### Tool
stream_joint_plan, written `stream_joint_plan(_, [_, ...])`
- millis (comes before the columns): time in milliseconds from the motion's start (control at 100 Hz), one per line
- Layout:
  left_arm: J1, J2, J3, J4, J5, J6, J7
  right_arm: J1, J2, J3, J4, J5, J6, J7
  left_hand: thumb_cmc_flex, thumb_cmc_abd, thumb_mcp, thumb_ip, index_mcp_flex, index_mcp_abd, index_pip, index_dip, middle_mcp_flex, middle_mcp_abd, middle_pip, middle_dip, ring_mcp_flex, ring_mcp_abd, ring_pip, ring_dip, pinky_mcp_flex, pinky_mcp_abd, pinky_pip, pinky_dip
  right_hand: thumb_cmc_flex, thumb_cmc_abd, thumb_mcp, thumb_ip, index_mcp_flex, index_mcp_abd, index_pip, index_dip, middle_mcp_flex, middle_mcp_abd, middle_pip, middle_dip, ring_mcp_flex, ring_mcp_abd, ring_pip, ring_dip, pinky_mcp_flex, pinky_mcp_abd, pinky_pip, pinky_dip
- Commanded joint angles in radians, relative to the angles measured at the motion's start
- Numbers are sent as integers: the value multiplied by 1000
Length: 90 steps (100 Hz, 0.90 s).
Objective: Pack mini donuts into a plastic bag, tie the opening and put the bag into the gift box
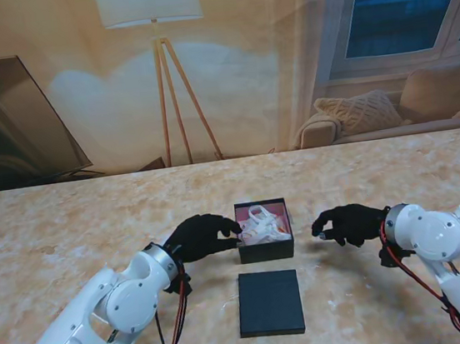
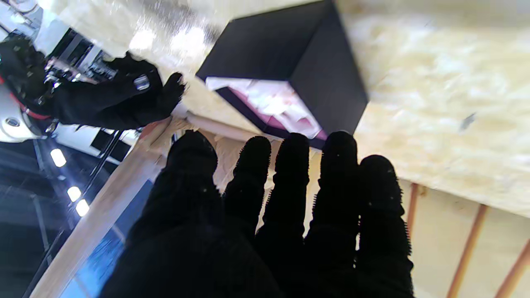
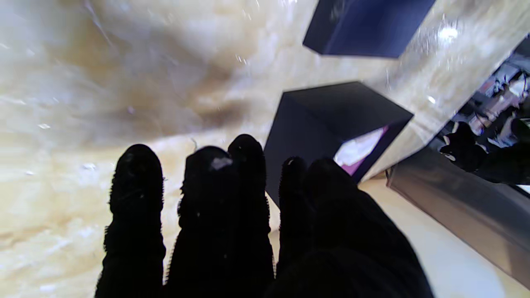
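Counter (image 1: 69,225): marbled beige top, carrying every item listed here.

Gift box (image 1: 267,251): dark, square, open on top, pink lining visible inside. Stands between the two hands, upright. Seen also from the left wrist (image 2: 327,82) and the right wrist (image 3: 331,111).

Plastic bag (image 1: 263,225): clear and white, crumpled, lying inside the gift box and staying within its rim. Shows as a white and pink patch in the box mouth from the left wrist (image 2: 281,101) and from the right wrist (image 3: 358,149). Contents too small to make out; whether the opening is tied cannot be told.

Lid (image 1: 269,302): flat, dark, square, lying on the counter just on the near side of the gift box, apart from it, nearer to me than both hands. A corner shows in the right wrist view (image 3: 364,27).

Left hand (image 1: 203,236): black glove, palm down, fingers curled forward with the tips at the left wall of the gift box, touching or nearly so; nothing visibly gripped. From its wrist the fingers (image 2: 292,165) lie side by side, loosely extended.

Right hand (image 1: 350,223): black glove, fingers loosely curled and slightly apart, holding nothing, near the right wall of the gift box but clear of it. Fingers (image 3: 136,182) extended in its wrist view.
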Motion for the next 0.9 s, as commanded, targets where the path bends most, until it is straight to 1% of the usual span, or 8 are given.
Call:
stream_joint_plan(0, [31,16,-2,0,33,-1,7,-1,10,-6,-2,-10,0,5,59,-1,5,26,21,13,-30,-15,31,8,29,43,38,17,69,54,17,-2,60,57,37,27,29,22,-36,-53,-66,20,34,-35,41,28,30,-34,58,37,17,-20,39,14])
stream_joint_plan(60, [58,17,-18,-9,48,14,10,4,16,-12,0,-13,-4,30,80,-7,37,28,30,19,-35,-16,64,11,80,94,79,13,136,98,47,0,121,107,46,51,45,41,-43,-63,-104,22,43,-47,66,43,44,-47,84,46,30,-28,49,17])
stream_joint_plan(90, [70,17,-25,-13,47,22,10,8,18,-16,2,-10,-3,46,-84,-96,403,-7,33,20,-36,10,85,13,107,131,101,13,170,121,62,2,147,144,48,65,54,56,-48,-67,-132,29,45,-51,75,50,45,-49,95,49,33,-29,52,19])
stream_joint_plan(160, [94,20,-42,-24,45,46,-8,20,27,-28,5,1,3,94,-100,-141,551,-28,38,24,-42,10,131,20,127,264,136,25,228,151,84,7,209,179,19,45,158,74,-71,-76,-167,62,48,-59,86,70,49,-54,109,53,36,-33,55,23])
stream_joint_plan(240, [116,39,-70,-49,50,76,-109,42,42,-50,12,12,15,171,-84,-147,566,-32,50,29,-36,14,168,18,142,297,171,26,274,161,118,0,264,197,-6,31,238,66,-100,-79,-185,60,47,-64,95,93,47,-59,119,59,36,-36,55,25])
stream_joint_plan(430, [120,48,-69,-27,58,128,-160,105,69,-136,33,40,71,303,-42,-181,592,-40,79,26,-12,20,231,15,200,336,229,31,349,172,159,12,339,210,-9,55,244,64,-141,-76,-205,44,63,-81,118,105,69,-73,140,69,56,-52,57,26])
stream_joint_plan(580, [95,49,-37,8,28,136,-166,158,78,-214,59,73,98,346,1,-225,593,-46,122,38,80,-9,367,-25,462,250,421,-2,588,116,366,22,543,194,-11,51,242,68,-146,-63,-212,25,118,-118,146,98,142,-95,125,52,116,-83,48,7])
stream_joint_plan(890, [20,61,51,62,-52,158,-249,226,95,-316,73,103,129,415,-11,-215,626,-33,79,0,62,-48,415,-58,535,250,478,-15,660,94,428,12,608,169,-23,49,270,73,-144,-36,-217,5,147,-142,171,84,186,-111,121,45,159,-95,58,-27])
